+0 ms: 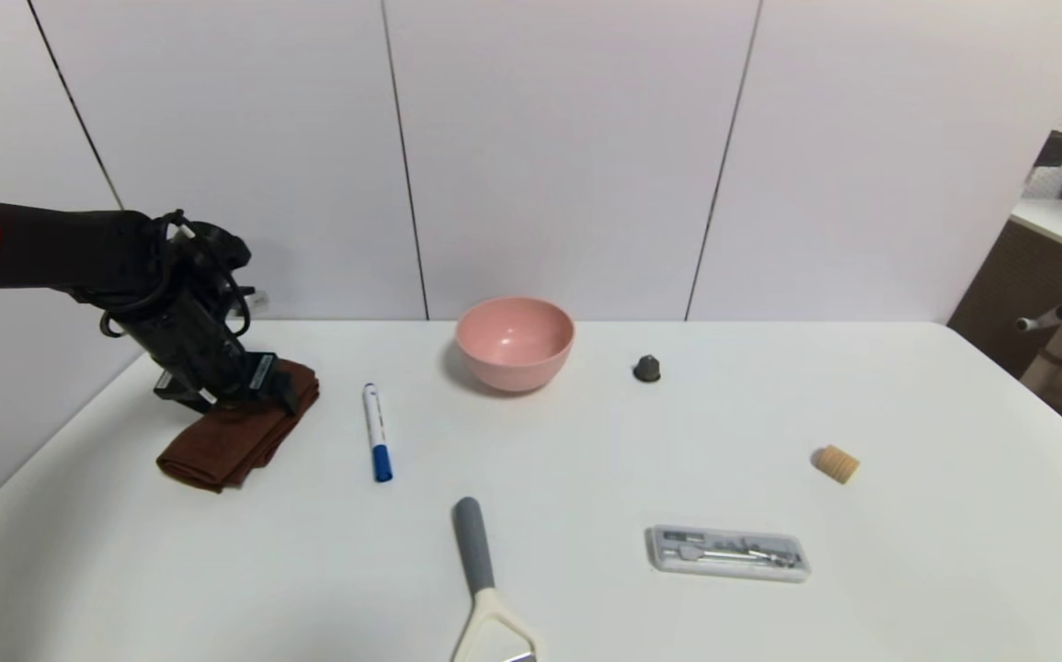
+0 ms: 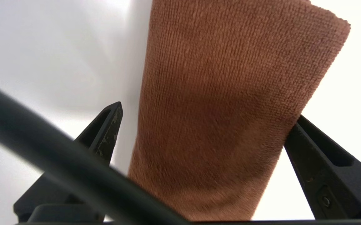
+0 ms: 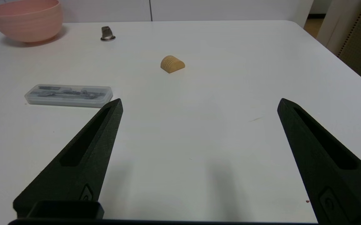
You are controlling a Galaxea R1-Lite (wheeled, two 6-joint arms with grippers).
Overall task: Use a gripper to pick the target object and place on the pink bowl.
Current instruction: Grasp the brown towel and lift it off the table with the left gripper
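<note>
L claw (image 2: pixel 203 112) is down at the brown cloth (image 1: pixel 238 432), jaws wide apart, one each side of it; the jaw nearer the marker's side can't be told. Cloth lies folded on the white table (image 1: pixel 586 588), btwn the jaws and sticking out past them. Marker (image 1: pixel 378 432), blue cap, is near, to the claw's R. Pink bowl (image 1: pixel 514 343) is farther R of the claw, w/ the dark cone-shaped bit (image 1: pixel 647 369) beyond it. R claw (image 3: pixel 200 104) is parked over the table, jaws apart, tan cork (image 3: pixel 172 64) ahead of it.

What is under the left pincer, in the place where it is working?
Under the left pincer lies the folded brown towel. What is beneath the towel is the white table.
</note>
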